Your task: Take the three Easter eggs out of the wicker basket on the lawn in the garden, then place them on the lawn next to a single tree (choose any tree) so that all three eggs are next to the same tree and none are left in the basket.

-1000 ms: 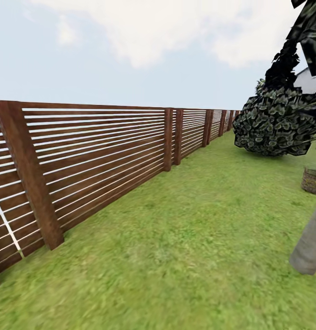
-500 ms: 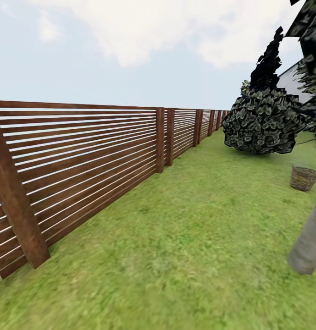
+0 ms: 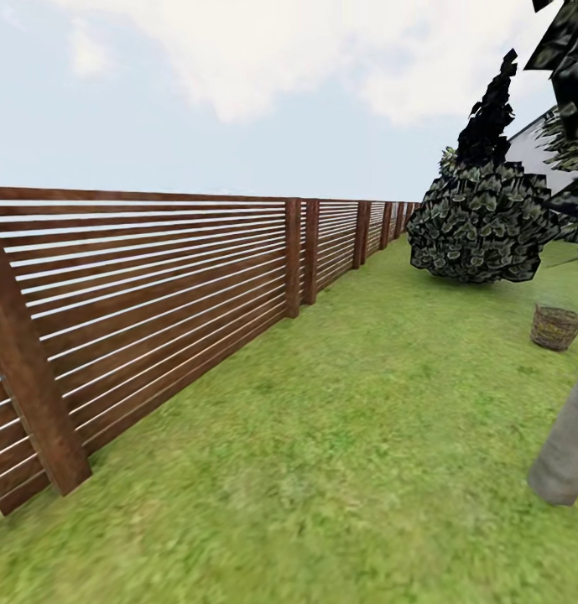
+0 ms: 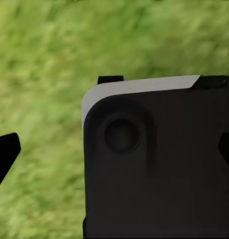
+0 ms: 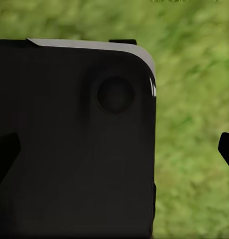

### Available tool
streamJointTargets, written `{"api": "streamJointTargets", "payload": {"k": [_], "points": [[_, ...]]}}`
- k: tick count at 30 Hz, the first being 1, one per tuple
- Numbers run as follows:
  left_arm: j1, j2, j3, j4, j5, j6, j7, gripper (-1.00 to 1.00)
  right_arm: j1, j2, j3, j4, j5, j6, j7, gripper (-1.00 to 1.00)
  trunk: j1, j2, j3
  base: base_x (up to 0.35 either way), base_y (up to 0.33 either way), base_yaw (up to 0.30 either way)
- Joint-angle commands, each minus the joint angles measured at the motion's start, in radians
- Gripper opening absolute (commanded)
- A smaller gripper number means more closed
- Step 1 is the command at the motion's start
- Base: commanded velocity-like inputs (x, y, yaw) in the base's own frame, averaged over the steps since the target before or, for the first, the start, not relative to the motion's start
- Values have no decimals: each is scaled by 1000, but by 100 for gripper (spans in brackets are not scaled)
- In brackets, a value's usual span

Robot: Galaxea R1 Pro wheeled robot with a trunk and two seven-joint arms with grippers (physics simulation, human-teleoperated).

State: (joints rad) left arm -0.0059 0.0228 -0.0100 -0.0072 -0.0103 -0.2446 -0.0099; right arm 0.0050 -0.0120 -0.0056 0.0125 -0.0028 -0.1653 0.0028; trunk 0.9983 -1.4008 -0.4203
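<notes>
At the far left of my head view a dark brown slatted fence (image 3: 154,285) runs away from me, its nearest post (image 3: 33,377) planted in the grass and the far sections shrinking toward the horizon under a pale, cloudy sky. Beside it the lawn (image 3: 322,436) spreads wide and mottled green across the middle of the view. Further right, well back along the fence line, sits a rounded bush (image 3: 477,226) of dark leaves with pale blotches, and a thin dark tree (image 3: 490,109) rises behind it. Nearer and to the right of the bush, the wicker basket (image 3: 557,326) stands upright on the grass, well apart from me; I cannot tell what is inside it from here. At the right edge a pale grey trunk of the tree (image 3: 565,453) leans up out of the lawn, between me and the basket, with dark foliage hanging above it.

My left end effector (image 4: 114,149) hangs over blurred grass, its dark fingertips (image 4: 5,152) at opposite edges of the wrist view, spread wide with nothing between them but a black part of my own body (image 4: 154,169). My right end effector (image 5: 114,149) is likewise spread apart and empty above the grass.
</notes>
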Motion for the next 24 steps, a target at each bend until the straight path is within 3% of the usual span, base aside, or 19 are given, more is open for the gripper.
{"api": "streamJointTargets", "payload": {"k": [1,24], "points": [[0,0,-1,1,-1,-4,-1,100,0,0,-1,1,0,-5,0,100,-4,7,2,2,1,0],[0,2,-1,1,1,-35,-1,100,0,2,-1,1,-2,-5,-1,100,-92,168,75,0,0,0]]}}
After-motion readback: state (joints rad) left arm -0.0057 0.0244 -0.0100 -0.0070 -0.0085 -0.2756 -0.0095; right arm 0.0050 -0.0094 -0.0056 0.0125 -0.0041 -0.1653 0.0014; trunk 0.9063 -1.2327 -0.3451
